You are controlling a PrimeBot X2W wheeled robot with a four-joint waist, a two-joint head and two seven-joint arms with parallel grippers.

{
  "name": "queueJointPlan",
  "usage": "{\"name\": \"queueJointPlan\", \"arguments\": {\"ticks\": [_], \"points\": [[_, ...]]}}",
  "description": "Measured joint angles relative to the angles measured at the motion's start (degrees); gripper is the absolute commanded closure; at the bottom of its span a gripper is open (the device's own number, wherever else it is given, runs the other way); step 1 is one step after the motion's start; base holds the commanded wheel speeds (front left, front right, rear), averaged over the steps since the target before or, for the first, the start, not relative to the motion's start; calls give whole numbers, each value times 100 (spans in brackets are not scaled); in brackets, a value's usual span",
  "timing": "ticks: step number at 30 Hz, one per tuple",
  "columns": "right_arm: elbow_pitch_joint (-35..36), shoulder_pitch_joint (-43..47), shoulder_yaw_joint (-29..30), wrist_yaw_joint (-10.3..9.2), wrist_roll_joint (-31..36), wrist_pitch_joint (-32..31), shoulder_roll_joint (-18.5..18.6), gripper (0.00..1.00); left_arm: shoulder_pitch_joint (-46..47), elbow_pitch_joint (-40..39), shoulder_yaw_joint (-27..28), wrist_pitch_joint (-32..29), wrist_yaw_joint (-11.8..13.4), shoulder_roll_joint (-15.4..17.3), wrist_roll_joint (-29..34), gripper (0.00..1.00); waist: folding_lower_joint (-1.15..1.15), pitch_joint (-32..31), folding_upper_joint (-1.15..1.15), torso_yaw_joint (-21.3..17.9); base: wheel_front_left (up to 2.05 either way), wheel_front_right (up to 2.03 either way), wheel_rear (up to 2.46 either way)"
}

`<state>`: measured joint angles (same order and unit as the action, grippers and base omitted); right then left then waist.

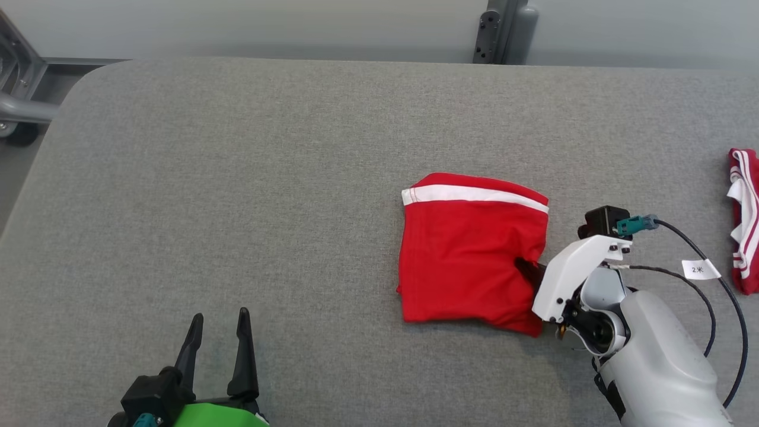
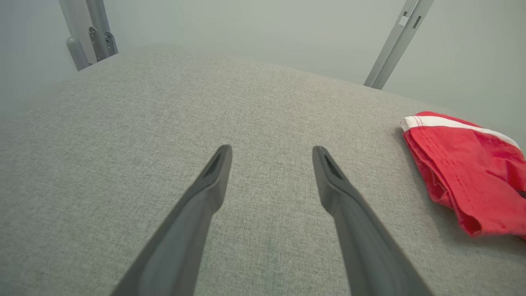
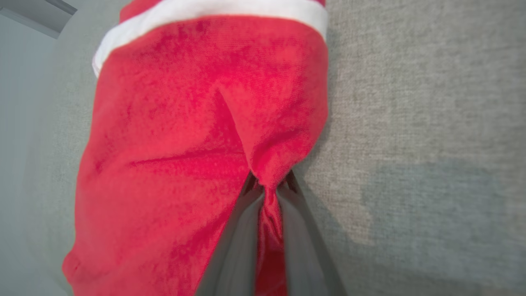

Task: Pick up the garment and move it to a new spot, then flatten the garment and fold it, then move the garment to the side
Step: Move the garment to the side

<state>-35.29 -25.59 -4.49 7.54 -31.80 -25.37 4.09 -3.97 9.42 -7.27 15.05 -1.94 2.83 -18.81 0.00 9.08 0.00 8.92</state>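
A bunched ridge of the red garment [image 3: 185,123] lay closest to the right wrist camera, pinched between the two dark fingers [image 3: 238,246] of the right jaws, which were shut on it with only cloth between them. In the head view that pinch sat on the garment's [image 1: 471,261] right-hand edge, somewhat below the middle. The piece lay flat on the grey desk [image 1: 237,178] as a compact, nearly square packet, right of the desk's middle. Its white waistband ran left to right along the far edge. It looked already folded, so the step in hand was probably the move to the side.

The right arm reached in from the right, so a pull that way would drag the packet by its right-hand edge, and the layers could slip apart. A second red and white piece [image 1: 744,219] lay well apart at the desk's right edge. The left jaws stood wide and empty, fingers [image 2: 197,213] over bare desk, with the garment [image 2: 464,164] well off to their right.
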Motion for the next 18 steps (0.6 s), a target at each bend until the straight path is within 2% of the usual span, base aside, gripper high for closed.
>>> {"name": "queueJointPlan", "arguments": {"ticks": [5, 13, 18], "points": [[229, -86, -265, -1, -200, 80, 283, 100, -19, -19, 79, 0, 1, 0, 20, 0, 0, 6, 0, -174, 0, 0, 0], [898, -434, -577, -2, -279, 58, 1204, 100, 2, -189, 164, 0, 11, 1, 26, 0, 0, 117, 0, -666, 0, 0, 0], [1122, -892, -523, -4, -216, -32, 1722, 100, 188, -282, 142, 0, -2, -1, 41, 0, 0, 282, 0, -1067, 0, 0, 0]]}}
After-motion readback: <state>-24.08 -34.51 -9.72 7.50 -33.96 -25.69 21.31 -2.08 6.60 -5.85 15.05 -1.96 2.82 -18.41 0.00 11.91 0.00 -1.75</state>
